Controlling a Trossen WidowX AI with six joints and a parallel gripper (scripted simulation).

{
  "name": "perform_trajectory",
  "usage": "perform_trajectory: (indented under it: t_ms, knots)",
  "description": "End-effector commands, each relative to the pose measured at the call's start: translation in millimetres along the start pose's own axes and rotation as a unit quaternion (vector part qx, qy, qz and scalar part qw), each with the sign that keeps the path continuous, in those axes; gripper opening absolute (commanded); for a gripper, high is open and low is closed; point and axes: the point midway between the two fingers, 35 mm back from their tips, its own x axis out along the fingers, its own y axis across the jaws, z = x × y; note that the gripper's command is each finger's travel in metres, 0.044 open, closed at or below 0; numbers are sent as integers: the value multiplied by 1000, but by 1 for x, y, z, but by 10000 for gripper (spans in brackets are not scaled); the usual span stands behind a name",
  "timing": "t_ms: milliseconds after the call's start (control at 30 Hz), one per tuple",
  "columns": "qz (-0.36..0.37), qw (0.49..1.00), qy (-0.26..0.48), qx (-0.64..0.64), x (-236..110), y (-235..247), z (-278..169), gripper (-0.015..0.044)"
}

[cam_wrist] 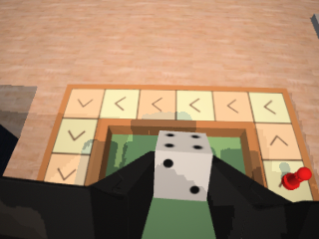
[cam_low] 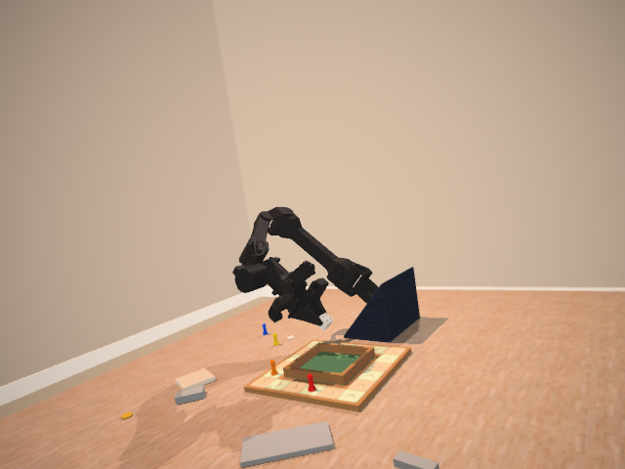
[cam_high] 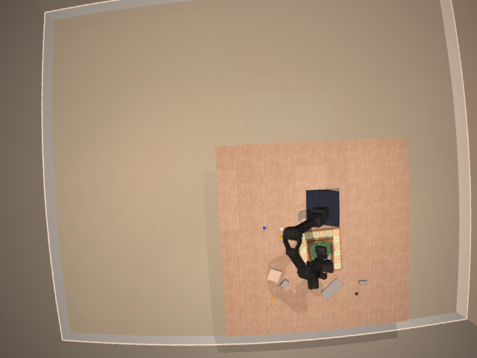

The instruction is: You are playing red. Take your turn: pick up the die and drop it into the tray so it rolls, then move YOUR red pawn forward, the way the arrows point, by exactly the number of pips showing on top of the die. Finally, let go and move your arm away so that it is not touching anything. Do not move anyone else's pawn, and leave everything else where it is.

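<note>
My gripper (cam_low: 323, 319) (cam_wrist: 180, 161) is shut on the white die (cam_low: 326, 321) (cam_wrist: 182, 181), held in the air above the tray (cam_low: 360, 368) (cam_wrist: 224, 127). In the wrist view the die shows four pips on its upper face and two on the face toward the camera. The tray has brown walls and a green floor, and sits in the middle of the board (cam_high: 337, 246) (cam_low: 303, 399) (cam_wrist: 157, 105). The red pawn (cam_low: 311, 383) (cam_wrist: 296, 178) stands upright on the board's arrow track. An orange pawn (cam_low: 273, 367) stands on the track near a corner.
A yellow pawn (cam_high: 280, 237) (cam_low: 275, 339) and a blue pawn (cam_high: 264, 227) (cam_low: 264, 329) stand off the board. A dark wedge (cam_high: 323, 200) (cam_low: 398, 310) is behind it. A grey slab (cam_high: 332, 289) (cam_low: 287, 444), a peach block (cam_high: 274, 274) (cam_low: 195, 378) and small grey blocks lie around.
</note>
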Motion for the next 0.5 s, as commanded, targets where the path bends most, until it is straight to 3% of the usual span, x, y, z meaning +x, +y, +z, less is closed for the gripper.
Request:
perform_trajectory:
  t_ms: [0, 167, 467]
  knots:
    - [0, 1000, 0, 0, 0, 0, 0, 0]
    - [0, 1000, 0, 0, 0, 0, 0, 0]
    - [0, 1000, 0, 0, -2, 0, 2, 236]
